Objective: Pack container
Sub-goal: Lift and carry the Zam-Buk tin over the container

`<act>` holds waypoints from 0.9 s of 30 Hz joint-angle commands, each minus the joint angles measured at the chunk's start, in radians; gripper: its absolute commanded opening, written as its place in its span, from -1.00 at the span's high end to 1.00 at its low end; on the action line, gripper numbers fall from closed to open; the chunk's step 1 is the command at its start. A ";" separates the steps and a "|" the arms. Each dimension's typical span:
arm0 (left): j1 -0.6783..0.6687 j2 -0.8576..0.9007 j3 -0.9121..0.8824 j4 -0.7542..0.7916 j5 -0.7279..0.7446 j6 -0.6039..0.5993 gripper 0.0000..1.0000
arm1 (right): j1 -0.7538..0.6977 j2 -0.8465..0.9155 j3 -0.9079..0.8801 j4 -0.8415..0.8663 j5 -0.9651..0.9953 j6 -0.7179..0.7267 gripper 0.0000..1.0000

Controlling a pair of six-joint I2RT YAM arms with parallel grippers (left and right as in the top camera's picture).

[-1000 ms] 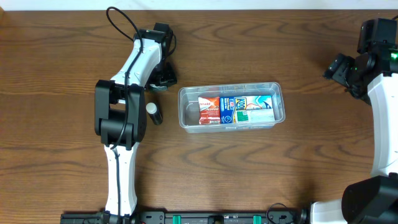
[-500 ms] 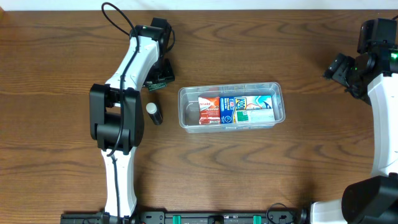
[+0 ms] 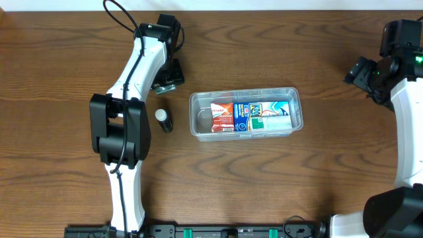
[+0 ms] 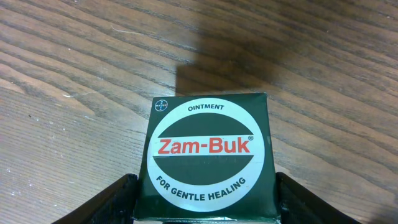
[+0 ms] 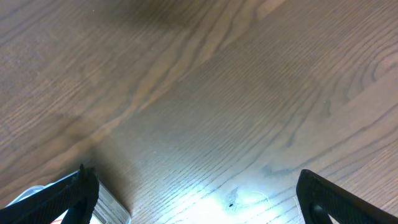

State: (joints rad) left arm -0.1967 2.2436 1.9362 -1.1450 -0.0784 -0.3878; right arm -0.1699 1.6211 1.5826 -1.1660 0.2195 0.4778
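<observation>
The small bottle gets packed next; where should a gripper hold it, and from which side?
Grip the small bottle across its dark body, just below the white cap, coming straight down from above. It seems to stand upright, apart from the container, so both sides are free.

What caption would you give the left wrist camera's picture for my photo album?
A green Zam-Buk ointment box gripped by the left pincer above the wooden table.
</observation>
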 commanded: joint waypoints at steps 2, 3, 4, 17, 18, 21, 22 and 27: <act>0.005 -0.039 0.010 -0.011 -0.008 0.013 -0.34 | 0.000 0.001 0.002 -0.002 0.008 -0.004 -0.99; 0.005 -0.044 0.010 -0.016 -0.008 0.013 -0.26 | 0.000 0.001 0.002 -0.001 0.008 -0.004 -0.99; 0.005 -0.051 0.010 -0.021 -0.008 0.013 -0.25 | 0.000 0.001 0.002 -0.001 0.008 -0.004 -0.98; -0.013 -0.259 0.010 -0.058 0.101 0.012 -0.24 | 0.000 0.001 0.002 -0.001 0.008 -0.004 -0.98; -0.019 -0.278 0.010 -0.065 0.101 0.012 -0.24 | 0.000 0.001 0.002 -0.002 0.008 -0.004 -0.99; -0.054 -0.339 0.010 -0.091 0.101 0.012 -0.24 | 0.000 0.001 0.002 -0.001 0.008 -0.004 -0.98; -0.071 -0.357 0.010 -0.101 0.101 0.012 -0.24 | 0.000 0.001 0.002 -0.001 0.008 -0.004 -0.98; -0.185 -0.415 0.010 -0.150 0.101 0.011 -0.18 | 0.000 0.001 0.002 -0.001 0.008 -0.004 -0.98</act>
State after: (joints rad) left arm -0.3214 1.8595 1.9362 -1.2781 0.0120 -0.3851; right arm -0.1699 1.6211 1.5826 -1.1656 0.2195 0.4778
